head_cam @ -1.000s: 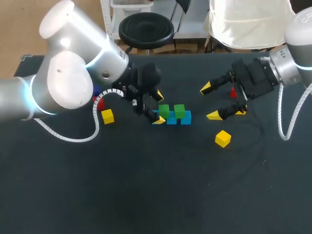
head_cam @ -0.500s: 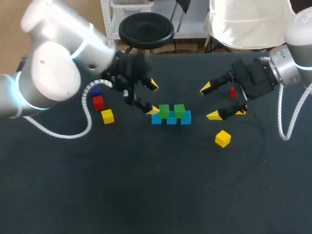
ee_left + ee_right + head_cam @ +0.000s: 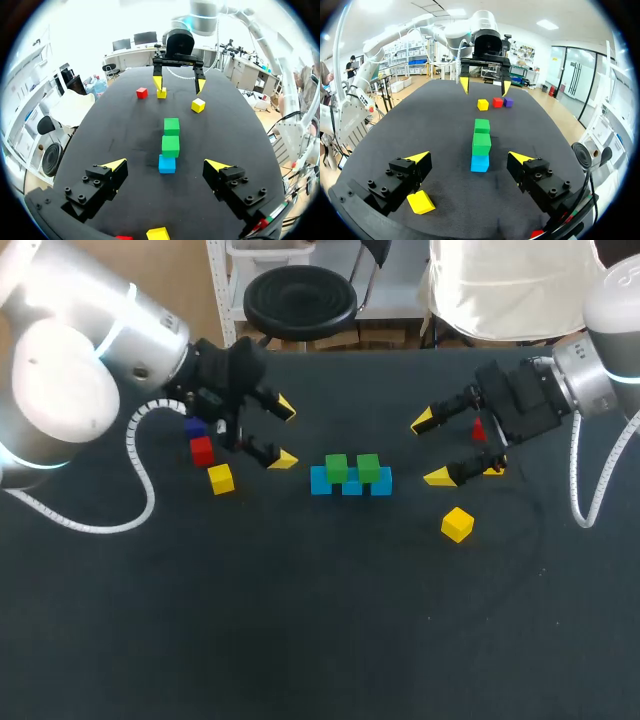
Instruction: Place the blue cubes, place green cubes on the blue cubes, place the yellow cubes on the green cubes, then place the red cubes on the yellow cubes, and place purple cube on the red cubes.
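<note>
Now the left hand [image 3: 284,432], wide open and empty, hovers near a yellow cube [image 3: 220,478]: best straddle it squarely, then seat it flush on a green cube [image 3: 336,468].

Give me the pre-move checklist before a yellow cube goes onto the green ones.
1. Blue cubes lined up in one row on the table: ok.
2. Green cubes seated on the blue row, tops bare: ok.
3. Green cubes touching each other: no.
4. Left gripper empty, jaws open: ok.
5. Right gripper empty, jaws open, off to the side of the stack: ok.
6. Yellow cube by the left gripper stands free, apart from the red cube: ok.
</note>
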Tool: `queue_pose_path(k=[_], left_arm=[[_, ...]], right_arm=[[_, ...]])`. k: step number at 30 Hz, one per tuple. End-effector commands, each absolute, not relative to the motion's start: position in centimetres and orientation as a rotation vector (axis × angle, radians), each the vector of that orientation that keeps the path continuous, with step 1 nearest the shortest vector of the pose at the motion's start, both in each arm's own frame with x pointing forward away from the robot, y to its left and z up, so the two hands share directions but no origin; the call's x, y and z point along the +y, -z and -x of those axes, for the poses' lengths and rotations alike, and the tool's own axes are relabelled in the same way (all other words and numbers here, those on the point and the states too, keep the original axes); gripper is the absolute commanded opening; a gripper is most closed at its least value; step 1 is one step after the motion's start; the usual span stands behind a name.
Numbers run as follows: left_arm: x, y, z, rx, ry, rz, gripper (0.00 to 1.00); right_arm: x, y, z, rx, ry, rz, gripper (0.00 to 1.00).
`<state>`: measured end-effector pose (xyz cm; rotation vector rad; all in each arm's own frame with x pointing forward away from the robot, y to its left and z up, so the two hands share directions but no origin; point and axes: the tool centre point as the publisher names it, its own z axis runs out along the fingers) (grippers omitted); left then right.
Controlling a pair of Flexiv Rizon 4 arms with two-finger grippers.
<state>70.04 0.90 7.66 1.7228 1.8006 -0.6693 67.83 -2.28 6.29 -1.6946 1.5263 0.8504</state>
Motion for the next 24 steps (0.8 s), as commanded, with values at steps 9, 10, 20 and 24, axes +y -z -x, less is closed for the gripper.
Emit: queue_pose_path(k=[9,10,20,24], left_arm=[[1.8,-7.4,-69.3,1.804,0.687,-1.699,1.0],[1.8,-7.4,-69.3,1.804,0.687,-1.699,1.0],[1.8,-7.4,-69.3,1.804,0.687,-1.699,1.0],[1.8,-7.4,-69.3,1.804,0.687,-1.699,1.0]], right_arm=[[-2.3,-6.3,-67.8,1.525,-0.85,1.694,1.0],[-2.3,-6.3,-67.8,1.525,-0.85,1.694,1.0],[-2.3,-6.3,-67.8,1.525,-0.85,1.694,1.0],[-3.4,-7.1,-66.9,1.531,-0.82,1.705,1.0]])
